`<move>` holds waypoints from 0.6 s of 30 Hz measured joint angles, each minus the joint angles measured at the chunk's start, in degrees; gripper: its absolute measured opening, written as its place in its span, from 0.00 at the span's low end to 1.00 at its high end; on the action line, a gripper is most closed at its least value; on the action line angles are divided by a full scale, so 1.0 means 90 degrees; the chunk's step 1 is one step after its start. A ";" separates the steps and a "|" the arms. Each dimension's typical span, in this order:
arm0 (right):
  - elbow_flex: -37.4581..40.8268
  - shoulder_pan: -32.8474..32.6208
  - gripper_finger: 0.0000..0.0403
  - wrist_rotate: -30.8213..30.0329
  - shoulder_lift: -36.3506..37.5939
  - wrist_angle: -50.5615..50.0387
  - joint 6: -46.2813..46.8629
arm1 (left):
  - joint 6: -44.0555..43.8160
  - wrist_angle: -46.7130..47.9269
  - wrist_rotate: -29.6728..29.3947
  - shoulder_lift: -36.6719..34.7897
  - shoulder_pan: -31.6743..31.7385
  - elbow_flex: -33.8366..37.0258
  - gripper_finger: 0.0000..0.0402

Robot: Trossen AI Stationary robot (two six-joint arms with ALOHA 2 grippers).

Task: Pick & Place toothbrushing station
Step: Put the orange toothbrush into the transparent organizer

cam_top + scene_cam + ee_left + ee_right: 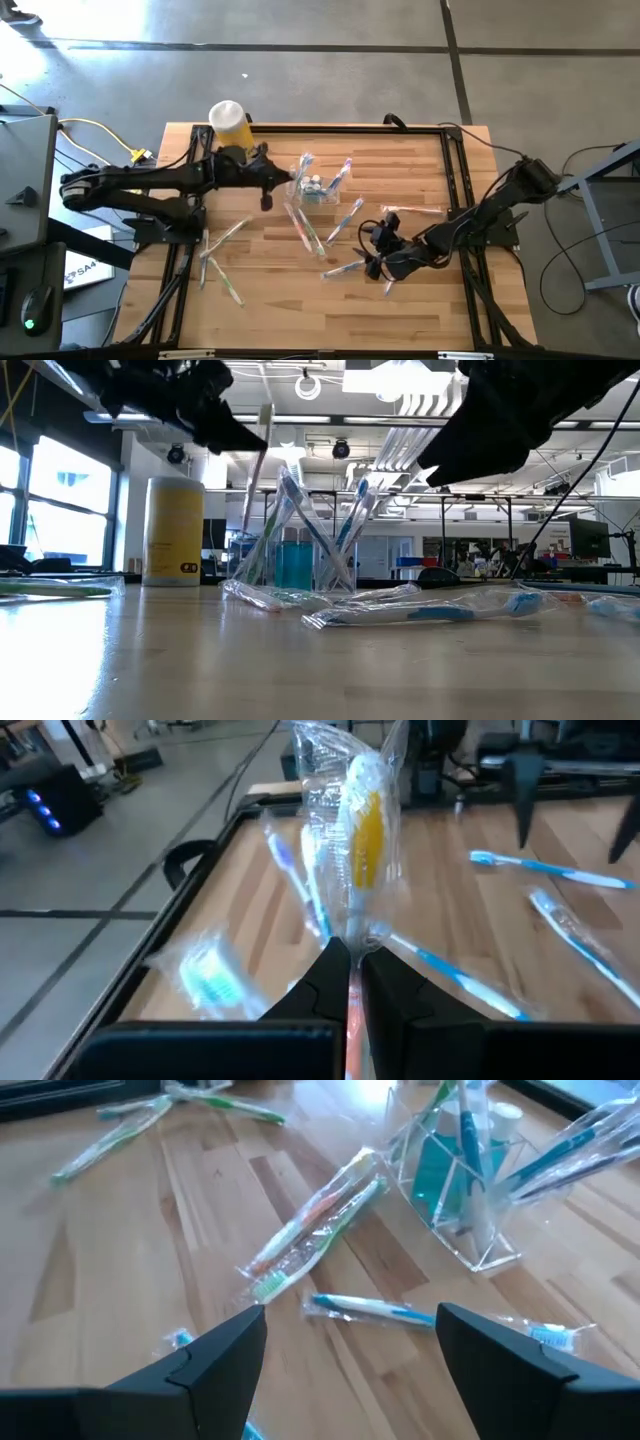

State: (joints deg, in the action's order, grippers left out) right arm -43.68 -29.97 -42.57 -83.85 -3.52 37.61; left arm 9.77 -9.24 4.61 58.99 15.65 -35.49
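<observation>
The clear holder cup (316, 188) stands mid-table with several toothbrushes upright in it; it also shows in the low view (297, 563). More wrapped toothbrushes (305, 228) lie flat around it. My left gripper (266, 192) is just left of the holder, above the table, shut on a wrapped toothbrush (362, 830) with a yellow-orange handle. My right gripper (380, 252) hovers open over loose brushes right of the holder; a blue-and-white brush (365, 1310) lies on the wood ahead of its fingers, untouched. My left gripper pinches one end of the wrapped toothbrush (347, 942) between its two fingertips, wrapper and all. The fingers reach nearly level from the table's left. The brush sticks out beyond the fingertips in its clear wrapper, lifted clear of the table.
A yellow cylinder with a white cap (230, 120) stands at the far left of the table, close behind my left arm. Green-handled brushes (220, 258) lie at the near left and a pink one (410, 210) at the right. A black frame (455, 170) edges the table.
</observation>
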 joint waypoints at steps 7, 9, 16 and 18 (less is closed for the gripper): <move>-0.0007 0.0093 0.71 -0.0271 -0.0226 0.0235 -0.0497 | -0.0164 -0.0830 0.0617 0.0134 0.0737 0.0631 0.02; -0.0007 0.0189 0.71 -0.0276 -0.0226 0.0281 -0.0660 | -0.0247 -0.0911 0.0650 0.0235 0.0778 0.0774 0.02; -0.0007 0.0608 0.71 -0.0264 -0.0226 0.0329 -0.1348 | -0.0385 -0.2086 0.0740 0.0910 0.0759 0.1145 0.02; -0.0010 0.0707 0.71 -0.0259 -0.0226 0.0306 -0.1549 | -0.0449 -0.2371 0.0740 0.1109 0.0761 0.1173 0.02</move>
State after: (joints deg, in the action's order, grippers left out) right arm -43.77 -23.60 -44.90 -85.89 -0.77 23.66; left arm 5.73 -30.59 11.27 68.97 22.50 -24.93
